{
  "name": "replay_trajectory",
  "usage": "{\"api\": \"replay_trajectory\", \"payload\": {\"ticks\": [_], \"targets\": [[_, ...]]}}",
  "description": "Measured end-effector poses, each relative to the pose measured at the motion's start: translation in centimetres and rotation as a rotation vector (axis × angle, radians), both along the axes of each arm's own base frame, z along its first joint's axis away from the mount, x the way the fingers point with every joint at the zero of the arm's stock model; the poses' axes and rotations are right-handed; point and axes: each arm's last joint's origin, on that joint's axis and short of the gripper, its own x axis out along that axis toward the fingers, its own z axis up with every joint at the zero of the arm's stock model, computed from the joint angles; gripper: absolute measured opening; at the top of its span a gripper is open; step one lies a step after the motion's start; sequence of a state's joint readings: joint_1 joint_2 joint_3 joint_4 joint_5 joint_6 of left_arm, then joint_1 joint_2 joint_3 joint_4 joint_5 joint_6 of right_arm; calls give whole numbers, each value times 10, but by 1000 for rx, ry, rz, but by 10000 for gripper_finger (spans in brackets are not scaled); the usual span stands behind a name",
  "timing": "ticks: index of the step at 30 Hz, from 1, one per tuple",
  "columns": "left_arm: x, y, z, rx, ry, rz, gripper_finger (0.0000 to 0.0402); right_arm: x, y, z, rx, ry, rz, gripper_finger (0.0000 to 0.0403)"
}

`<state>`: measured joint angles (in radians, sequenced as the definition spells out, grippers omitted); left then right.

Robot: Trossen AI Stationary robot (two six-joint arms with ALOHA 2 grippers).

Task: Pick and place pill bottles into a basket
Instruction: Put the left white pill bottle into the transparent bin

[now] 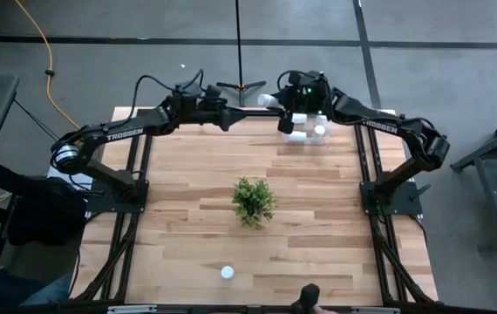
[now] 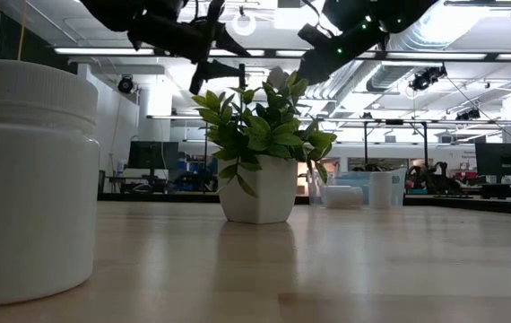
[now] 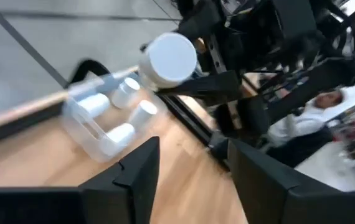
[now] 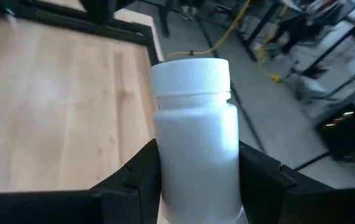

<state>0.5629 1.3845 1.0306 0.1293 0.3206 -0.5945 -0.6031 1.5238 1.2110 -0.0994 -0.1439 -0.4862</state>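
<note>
My right gripper (image 1: 285, 101) is shut on a white pill bottle (image 4: 196, 130) high above the table's far edge, left of the basket. That clear basket (image 1: 311, 131) stands at the far right with several bottles (image 3: 123, 94) inside. My left gripper (image 3: 193, 149) hovers open above the far edge, just left of the held bottle (image 3: 168, 59), with nothing between its fingers. Another pill bottle (image 1: 228, 273) stands upright on its base near the table's front edge, and looms large in the low view (image 2: 31, 179). My right gripper pinches the bottle's body (image 4: 165, 155) between its two fingers, one on each side, below the cap (image 4: 190, 74). The bottle lies along the fingers, its cap pointing away from the wrist toward the table's left. It is lifted clear of table and basket.
A small green plant in a white pot (image 1: 254, 201) stands at the table's middle. A tripod's feet (image 1: 240, 85) sit on the floor beyond the far edge. A person in white (image 3: 317, 112) shows in the room past the right arm.
</note>
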Motion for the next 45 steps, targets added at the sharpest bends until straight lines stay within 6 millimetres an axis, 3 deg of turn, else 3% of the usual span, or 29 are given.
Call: {"api": "replay_trajectory", "payload": {"ticks": [9,20,28,35,39,45], "targets": [[-37,-19,17,296,79,118,148,-27,-28,-5,231,-52,50,158],[-100,-59,-30,343,77,94,23,-55,-53,-8,293,-62,20,158],[-134,-82,-48,475,-2,49,47,-73,-63,-11,369,-70,56,158],[-159,-101,-64,469,-110,-29,22,-87,-69,-15,434,-67,67,158],[-163,-107,-72,391,-71,-17,29,-90,-71,-15,444,-70,63,158],[-158,-122,-73,410,-51,25,22,-90,-71,-15,459,-76,53,158]]}}
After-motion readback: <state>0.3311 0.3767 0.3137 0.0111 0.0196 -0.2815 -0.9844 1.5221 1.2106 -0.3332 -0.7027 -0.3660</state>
